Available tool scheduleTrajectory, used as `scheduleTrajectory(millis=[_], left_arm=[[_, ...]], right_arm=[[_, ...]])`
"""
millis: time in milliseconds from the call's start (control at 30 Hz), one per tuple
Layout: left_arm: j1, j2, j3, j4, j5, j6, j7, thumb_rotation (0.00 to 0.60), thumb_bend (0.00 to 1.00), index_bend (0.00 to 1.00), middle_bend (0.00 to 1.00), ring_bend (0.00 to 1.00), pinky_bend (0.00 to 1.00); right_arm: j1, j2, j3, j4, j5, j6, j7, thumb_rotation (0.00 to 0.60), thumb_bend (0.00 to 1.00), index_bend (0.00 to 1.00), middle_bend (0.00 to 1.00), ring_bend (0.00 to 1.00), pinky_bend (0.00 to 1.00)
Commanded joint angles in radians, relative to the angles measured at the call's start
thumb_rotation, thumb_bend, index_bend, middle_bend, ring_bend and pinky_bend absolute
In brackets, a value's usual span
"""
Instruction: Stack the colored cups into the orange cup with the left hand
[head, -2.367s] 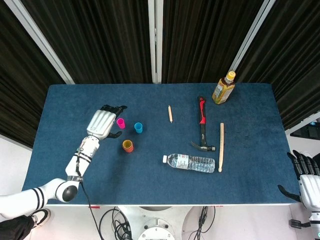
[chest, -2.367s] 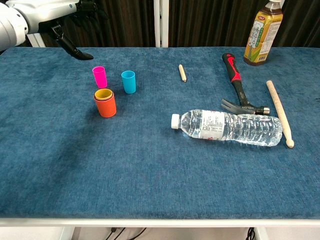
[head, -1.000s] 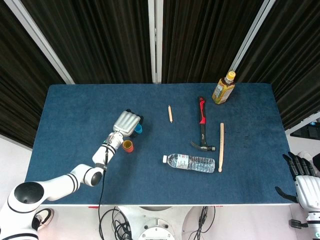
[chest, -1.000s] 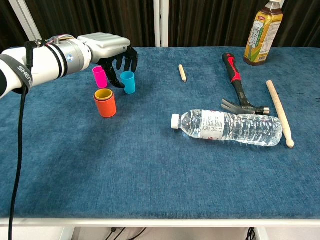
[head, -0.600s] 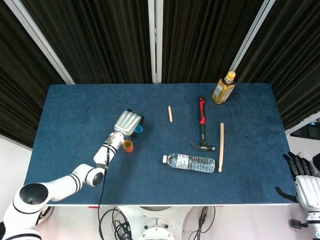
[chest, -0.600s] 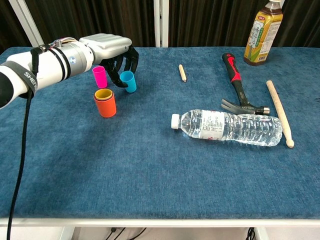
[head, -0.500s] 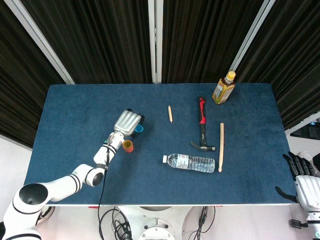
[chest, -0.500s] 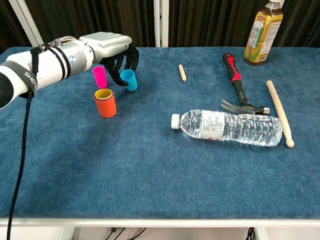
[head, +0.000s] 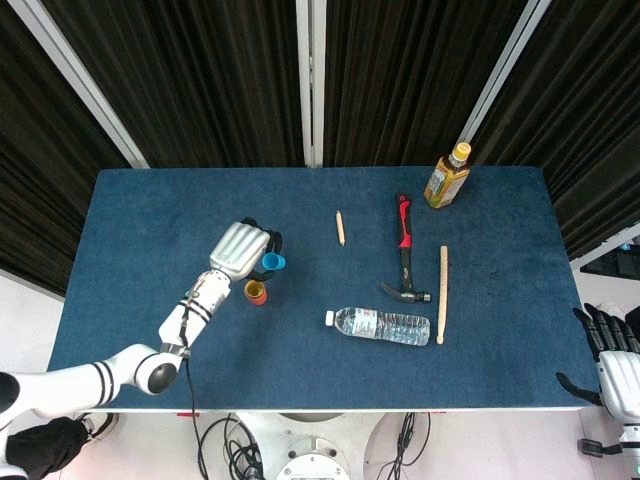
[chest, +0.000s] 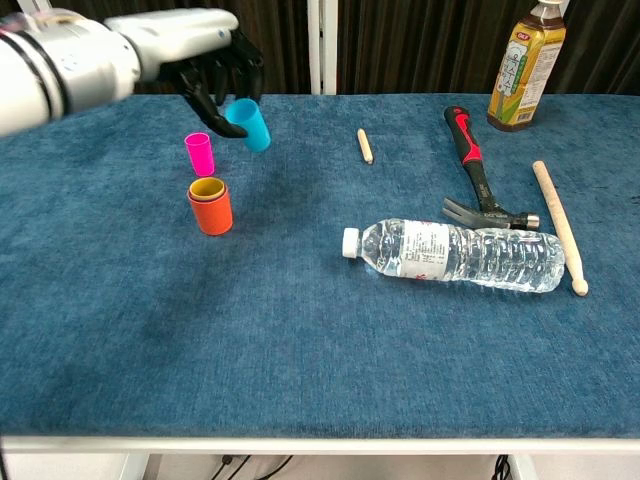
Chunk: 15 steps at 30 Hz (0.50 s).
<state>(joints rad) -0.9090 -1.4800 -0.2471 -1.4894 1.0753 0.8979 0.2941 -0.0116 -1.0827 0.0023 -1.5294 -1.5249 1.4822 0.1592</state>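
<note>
Left hand (chest: 195, 50) holds the blue cup (chest: 247, 124) tilted above the counter (chest: 300, 330), dark fingers (chest: 215, 85) pinching its rim. Orange cup (chest: 211, 212), yellow cup (chest: 207, 187) nested inside, stands below and left, the pink cup (chest: 199, 153) upright just behind it. Right hand (head: 615, 365) hangs off the counter's edge, fingers spread, holding nothing.
</note>
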Motion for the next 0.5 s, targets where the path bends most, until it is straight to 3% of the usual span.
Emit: scheduleTrajectory(millis=[33,333,500], left_arm=[[0.077,0.157,0.035,-0.214,-0.052,0.066,0.089,0.6,0.22,0.52,0.52,0.53,0.32],[0.116,0.138,0.095,-0.245,-0.062,0.097,0.105,0.6,0.21,0.52,0.52,0.52,0.32],[0.122,0.116,0.1,-0.218,-0.059,0.099,0.091,0.6,0.22,0.52,0.52,0.52,0.32]], right_arm=[[0.0,0.007,-0.002,-0.011,-0.009,0.003,-0.002,0.6,0.12,0.0,0.0,0.0,0.0],[0.0,0.016,-0.007,-0.039,-0.023,0.011,-0.021,0.6,0.12,0.0,0.0,0.0,0.0],[-0.001,0.015,-0.007,-0.043,-0.022,0.012,-0.025,0.6,0.12,0.0,0.0,0.0,0.0]])
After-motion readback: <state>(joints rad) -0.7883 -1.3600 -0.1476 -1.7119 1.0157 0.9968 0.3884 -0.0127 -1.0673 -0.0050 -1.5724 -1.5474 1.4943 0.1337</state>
